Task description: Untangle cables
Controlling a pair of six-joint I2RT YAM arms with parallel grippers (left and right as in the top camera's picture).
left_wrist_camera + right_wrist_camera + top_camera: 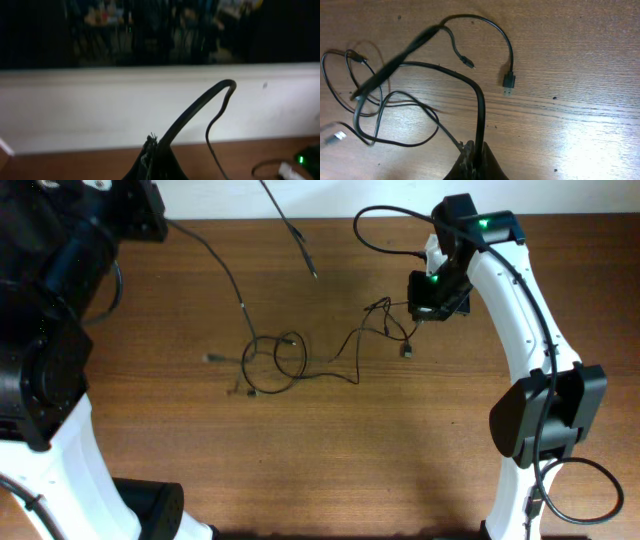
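Gripping one strand of the cables [200, 107], the left claw [152, 152] sits pinched shut at 6 o'clock in its wrist view. The strand arches up toward 1 o'clock, and a thinner run drops back toward the desk [75, 162]. White wall [100, 110] behind.

Overhead, a long strand runs from 10 o'clock down to loose loops [275, 360] lying flat just left of desk centre. Another strand comes in from 12 o'clock and its loose end [314, 274] hangs free of the loops. A thin line leaves the loops toward 3 o'clock and joins a small bunch [385, 320].

The right claw [474, 156] is at 6 o'clock in its wrist view, closed tight on a thick strand. That strand rises straight up, then bends off toward 10 o'clock. A USB plug [508, 85] lies on the wood at 1 o'clock of the claw, not touching it. A small plug [467, 62] is at 12 o'clock, near the USB plug but apart from it. More loops are spread at 9 o'clock.
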